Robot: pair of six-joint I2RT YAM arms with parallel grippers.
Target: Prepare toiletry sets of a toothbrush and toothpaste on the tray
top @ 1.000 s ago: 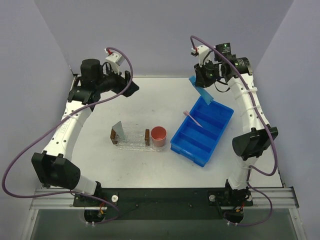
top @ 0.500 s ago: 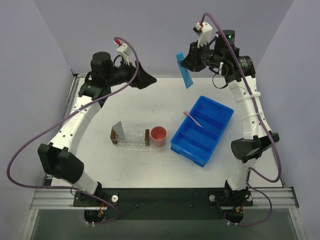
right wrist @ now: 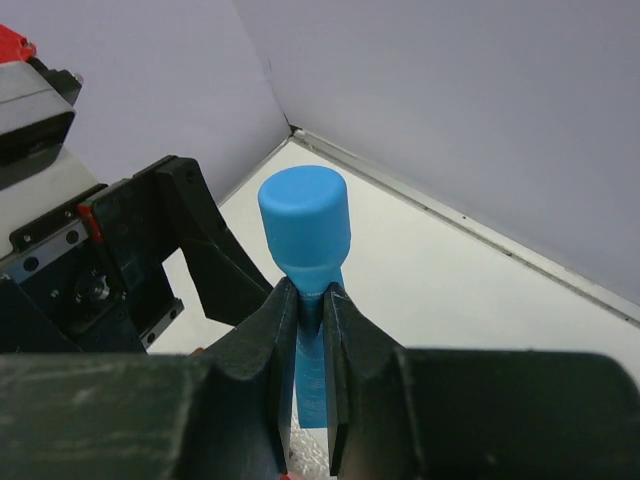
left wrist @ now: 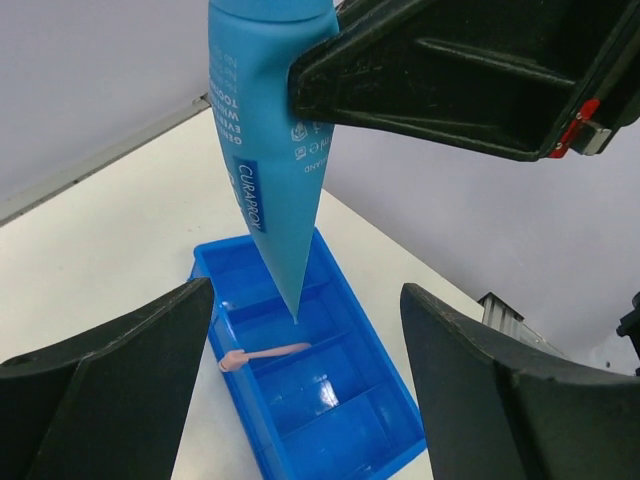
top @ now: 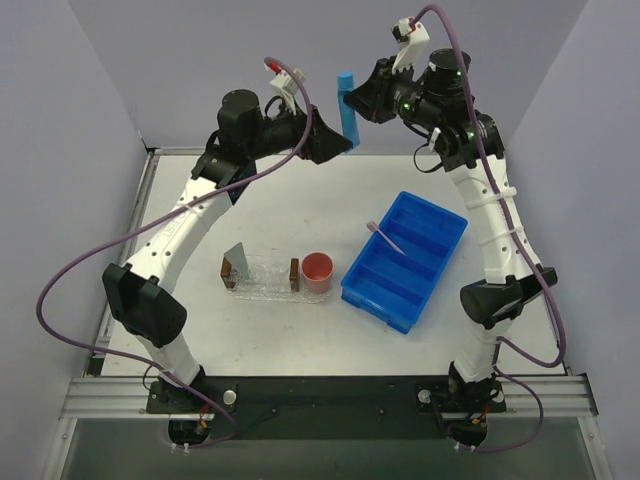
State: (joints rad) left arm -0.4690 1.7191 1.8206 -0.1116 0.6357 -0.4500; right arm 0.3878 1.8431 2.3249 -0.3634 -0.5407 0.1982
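Note:
My right gripper (top: 354, 100) is shut on the light blue toothpaste tube (top: 347, 108) just below its cap (right wrist: 303, 218). It holds the tube upright, high above the table's back middle. My left gripper (top: 336, 141) is open, its jaws wide apart just beside and below the tube's flat end (left wrist: 268, 170), not touching it. The pink toothbrush (top: 384, 237) leans on the left rim of the blue bin (top: 404, 262) and also shows in the left wrist view (left wrist: 265, 355). The clear tray (top: 262, 281) lies left of centre with the whitish-grey tube (top: 237, 260) propped on it.
A pink cup (top: 317, 272) stands at the tray's right end, close to the blue bin. Two small brown blocks (top: 294, 273) sit on the tray. The grey walls rise close behind both grippers.
My right arm lifted the blue tube from above the bin up and leftward, turning it upright. My left arm swung right and up until its open jaws reached the tube.

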